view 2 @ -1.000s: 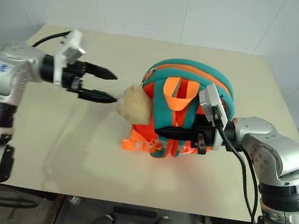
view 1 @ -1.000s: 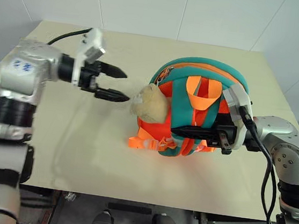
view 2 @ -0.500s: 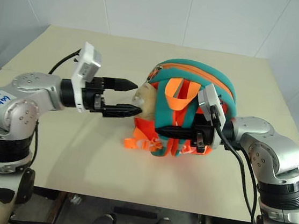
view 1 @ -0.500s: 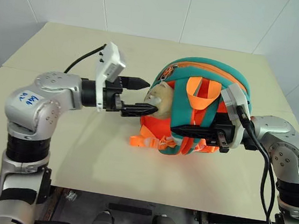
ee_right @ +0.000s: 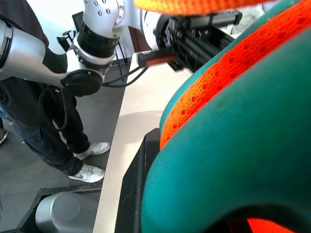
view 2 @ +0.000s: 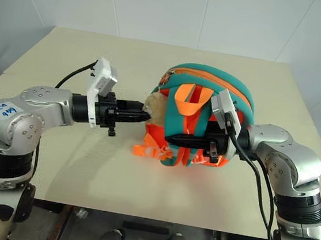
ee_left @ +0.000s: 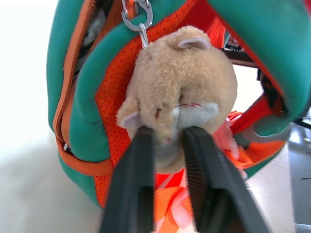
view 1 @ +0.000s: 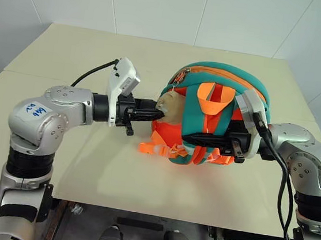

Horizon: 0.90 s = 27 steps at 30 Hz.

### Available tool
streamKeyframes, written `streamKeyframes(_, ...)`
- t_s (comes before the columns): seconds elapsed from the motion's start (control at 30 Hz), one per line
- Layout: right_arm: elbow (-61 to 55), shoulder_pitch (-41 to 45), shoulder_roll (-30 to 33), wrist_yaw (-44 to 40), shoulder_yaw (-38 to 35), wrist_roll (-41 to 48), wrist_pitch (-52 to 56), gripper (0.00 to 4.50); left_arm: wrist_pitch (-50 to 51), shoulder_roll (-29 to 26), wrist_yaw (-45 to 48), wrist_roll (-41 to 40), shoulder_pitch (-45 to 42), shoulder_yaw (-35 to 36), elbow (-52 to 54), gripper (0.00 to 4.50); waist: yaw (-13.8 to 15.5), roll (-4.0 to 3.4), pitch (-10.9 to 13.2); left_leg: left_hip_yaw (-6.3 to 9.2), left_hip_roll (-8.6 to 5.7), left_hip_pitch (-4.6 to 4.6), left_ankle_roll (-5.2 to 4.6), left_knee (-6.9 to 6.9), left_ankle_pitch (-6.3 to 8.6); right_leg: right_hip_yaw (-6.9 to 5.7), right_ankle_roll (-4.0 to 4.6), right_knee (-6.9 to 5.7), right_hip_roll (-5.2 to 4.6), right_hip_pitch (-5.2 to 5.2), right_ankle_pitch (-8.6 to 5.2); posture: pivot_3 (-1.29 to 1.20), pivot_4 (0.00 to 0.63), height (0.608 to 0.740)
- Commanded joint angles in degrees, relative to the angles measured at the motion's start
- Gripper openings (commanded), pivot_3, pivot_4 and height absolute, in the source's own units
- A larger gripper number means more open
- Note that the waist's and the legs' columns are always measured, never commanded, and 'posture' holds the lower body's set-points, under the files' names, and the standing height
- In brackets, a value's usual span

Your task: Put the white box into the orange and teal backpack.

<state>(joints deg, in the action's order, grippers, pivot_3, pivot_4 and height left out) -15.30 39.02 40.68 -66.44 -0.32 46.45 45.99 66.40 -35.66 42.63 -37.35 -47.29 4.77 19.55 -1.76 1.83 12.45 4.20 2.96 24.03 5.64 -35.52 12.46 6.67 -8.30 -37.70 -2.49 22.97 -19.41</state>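
The cream table (view 1: pixel 85 169) is bearing the orange and teal backpack (view 1: pixel 223 81), sitting upright. The right gripper (view 1: pixel 196 139), reaching level, is clamping its teal strap. The left wrist view is revealing the left gripper (ee_left: pixel 165 141) pinching the backpack's fluffy beige plush (ee_left: pixel 184 82).

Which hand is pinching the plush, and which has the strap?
The left hand pinches the beige plush; the right hand is shut on a teal strap of the backpack.
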Motion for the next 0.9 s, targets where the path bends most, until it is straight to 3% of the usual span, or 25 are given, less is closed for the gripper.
streamKeyframes(0.03, -1.7, -0.3, -0.1, -0.2, -1.7, 1.0, -1.4, 0.00, 2.8, -2.9, 0.4, -3.6, -2.3, 3.9, 0.8, 0.26, -0.1, 0.00, 0.0, 0.00, 0.00, 0.00, 0.00, 0.00, 0.00, 0.00, 0.00, 0.00, 0.00, 0.00, 0.00, 0.00, 0.150, 0.740)
streamKeyframes(0.5, -2.9, -2.2, 0.4, 0.2, -2.2, 1.6, -1.8, 0.00, 5.6, -13.2, 0.8, -7.6, -4.4, 8.7, -5.0, 0.26, -0.5, 0.00, 0.0, 0.00, 0.00, 0.00, 0.00, 0.22, 0.00, 0.00, 0.00, 0.16, 0.00, 0.02, 0.00, 0.00, 0.150, 0.740)
streamKeyframes(0.67, -3.4, -3.2, 0.6, -0.2, -2.6, 2.2, -1.9, 0.00, 1.6, -20.5, 3.3, -3.3, -2.4, 5.3, -11.1, 0.25, -1.3, 0.00, 0.0, 0.00, 0.00, -0.01, 0.00, 0.28, 0.00, 0.00, 0.01, 0.18, 0.00, 0.04, -0.01, 0.00, 0.150, 0.740)
streamKeyframes(0.9, -4.8, -4.4, 0.6, -0.1, -3.2, 3.9, -1.7, 0.00, -2.1, -23.8, 8.1, -0.8, -3.4, 0.9, -18.9, 0.24, -1.5, 0.00, 0.0, -0.01, 0.00, -0.02, 0.00, 0.34, 0.00, 0.00, 0.02, 0.21, 0.00, 0.04, -0.02, 0.00, 0.150, 0.740)
